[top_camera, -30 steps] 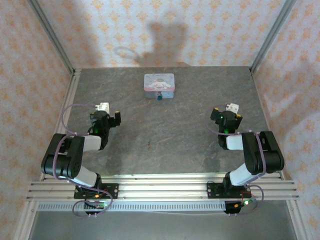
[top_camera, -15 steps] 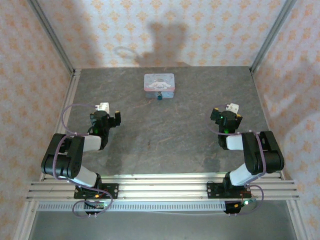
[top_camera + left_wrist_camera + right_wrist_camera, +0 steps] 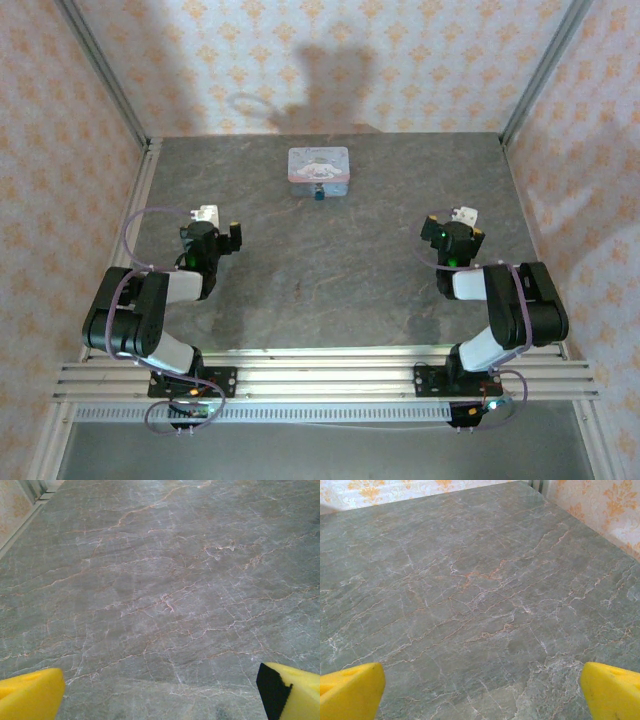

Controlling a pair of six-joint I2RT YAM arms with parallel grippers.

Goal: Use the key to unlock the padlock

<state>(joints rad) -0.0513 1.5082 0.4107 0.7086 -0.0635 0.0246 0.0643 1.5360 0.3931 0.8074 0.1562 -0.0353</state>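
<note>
The padlock [image 3: 318, 195], a tiny blue thing, lies against the near side of a pastel tin box [image 3: 318, 166] at the far middle of the table. The key is out of view. My left gripper [image 3: 212, 232] rests low over the left part of the table, well short of the padlock. Its yellow fingertips [image 3: 30, 696] stand wide apart with bare stone between them, so the left gripper [image 3: 160, 695] is open. My right gripper [image 3: 453, 232] sits likewise on the right. Its yellow fingertips [image 3: 612, 690] are spread, and the right gripper [image 3: 480, 692] is open and empty.
The grey marble tabletop [image 3: 330, 270] is fenced by patterned walls with metal posts [image 3: 105, 75] at the back corners. An aluminium rail [image 3: 320, 375] carries both arm bases along the near edge.
</note>
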